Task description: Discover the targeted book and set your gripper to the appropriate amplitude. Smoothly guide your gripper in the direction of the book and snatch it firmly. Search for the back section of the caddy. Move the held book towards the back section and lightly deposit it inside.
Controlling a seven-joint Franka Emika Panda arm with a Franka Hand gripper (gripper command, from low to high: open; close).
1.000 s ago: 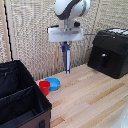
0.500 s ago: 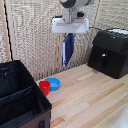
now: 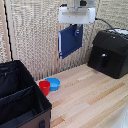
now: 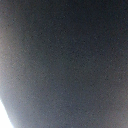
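A: Where does the exterior view sit?

B: Off the arm and a little above the wooden table (image 3: 95,95), facing the slatted wall (image 3: 35,40). The caddy (image 3: 20,100) fills its seven o'clock corner, close to the lens; the black machine (image 3: 110,52) stands at three o'clock, the gripper (image 3: 77,31) at twelve.

A: And the wrist view?

B: Pressed right against the book (image 4: 65,60); dark cover fills it. That book (image 3: 69,42) is all both views share.
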